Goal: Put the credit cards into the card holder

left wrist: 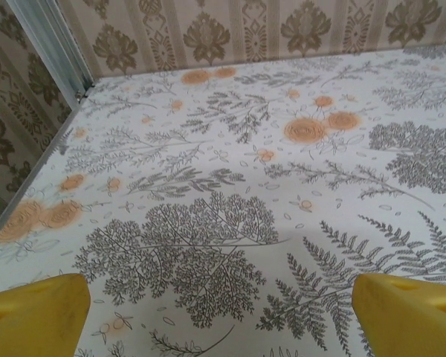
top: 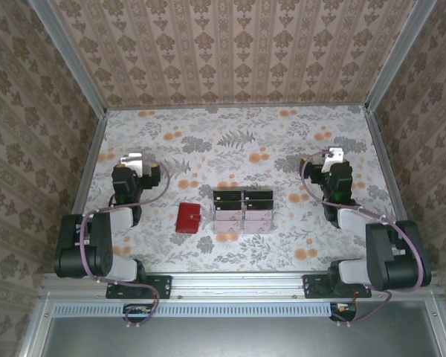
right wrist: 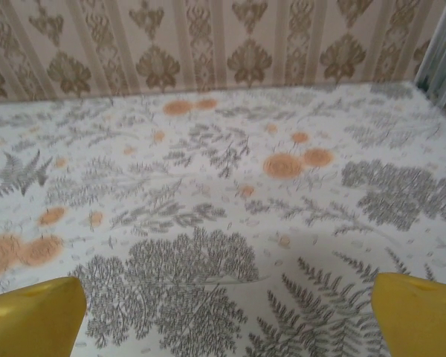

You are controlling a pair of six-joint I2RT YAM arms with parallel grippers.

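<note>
Card holder (top: 187, 218), red, folded: behind and inboard of my left jaws. Credit cards (top: 243, 210), in rows near it, between both arms. Both jaws spread wide, empty, facing bare tabletop (top: 230, 141). Risk, I judge: thin cards slipping or lifting doubled; holder skidding.

Card holder (top: 187, 218) looks leathery; table (top: 282, 141) looks matt.

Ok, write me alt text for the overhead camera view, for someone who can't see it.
A small red wallet lies on a floral table, just left of a tight grid of dark and pale cards. Two robot arms sit at either side, the left end effector and right end effector both open, empty and well clear of wallet and cards.
</note>
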